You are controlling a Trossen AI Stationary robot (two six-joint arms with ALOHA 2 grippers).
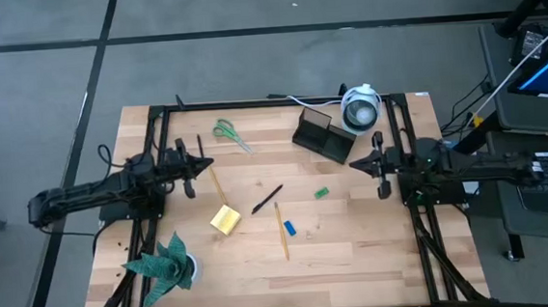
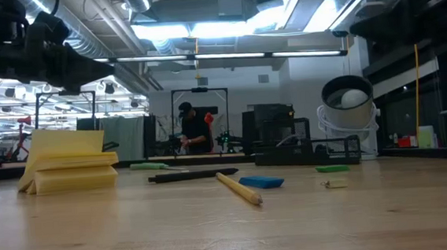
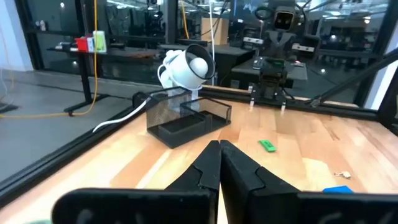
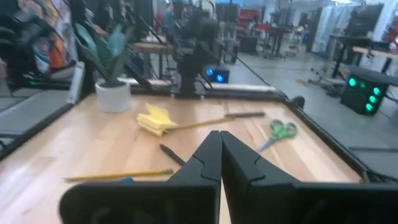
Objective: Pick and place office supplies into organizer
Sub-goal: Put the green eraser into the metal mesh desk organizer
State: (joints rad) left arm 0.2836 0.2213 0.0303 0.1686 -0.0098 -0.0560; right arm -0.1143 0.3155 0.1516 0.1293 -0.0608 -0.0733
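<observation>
Both arms wait above the table ends, holding nothing. My left gripper (image 1: 197, 166) (image 3: 219, 144) is shut at the left side. My right gripper (image 1: 364, 163) (image 4: 220, 134) is shut at the right side. Between them on the wood lie the green-handled scissors (image 1: 229, 132) (image 4: 280, 130), the yellow sticky-note pad (image 1: 225, 220) (image 2: 68, 163), the black pen (image 1: 267, 199), two yellow pencils (image 1: 216, 184) (image 1: 282, 230), the blue block (image 1: 290, 228) (image 2: 261, 182) and the green piece (image 1: 322, 193) (image 3: 267, 145). The black organizer (image 1: 323, 134) (image 3: 186, 118) stands near the far edge.
A white desk lamp (image 1: 360, 109) (image 3: 186, 65) stands right beside the organizer, with a white cable along the far edge. A green paper plant in a white pot (image 1: 170, 262) sits at the near left corner. Black frame rails (image 1: 158, 152) run along both table sides.
</observation>
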